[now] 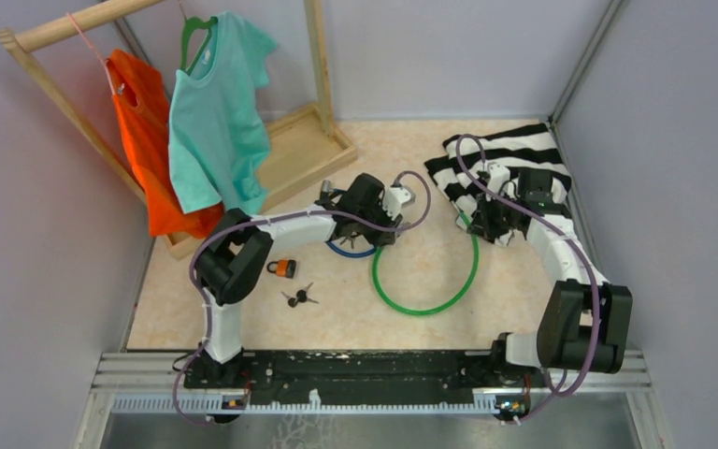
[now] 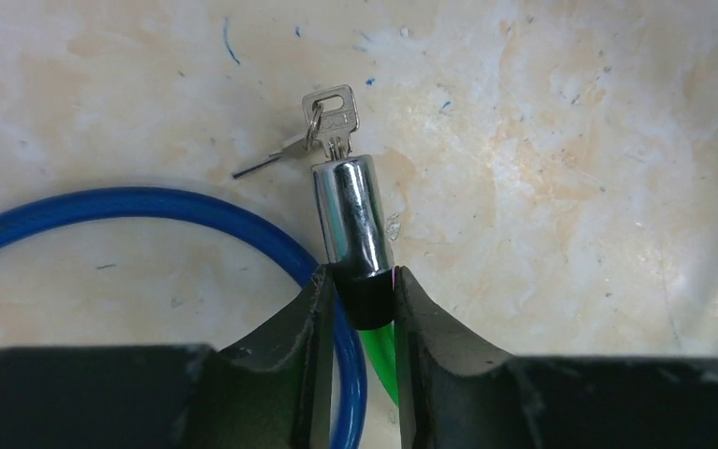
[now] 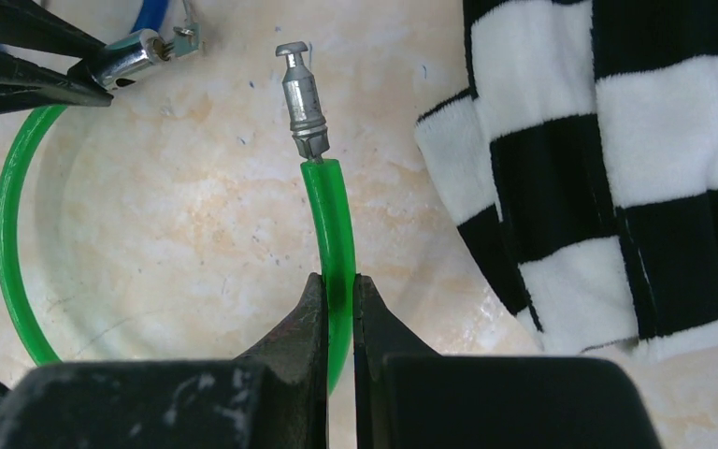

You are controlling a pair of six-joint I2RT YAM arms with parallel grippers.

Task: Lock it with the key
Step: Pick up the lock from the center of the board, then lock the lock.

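Note:
A green cable lock lies in a loop on the table. Its chrome lock cylinder has a key in its end, and a second key hangs from the ring. My left gripper is shut on the cylinder's black collar. The cable's other end carries a metal pin, which points up free and sits apart from the cylinder. My right gripper is shut on the green cable a little below the pin.
A blue cable curves under the left fingers. An orange padlock and loose keys lie near the left arm. A black-and-white striped cloth lies right of the right gripper. A wooden clothes rack with shirts stands at the back left.

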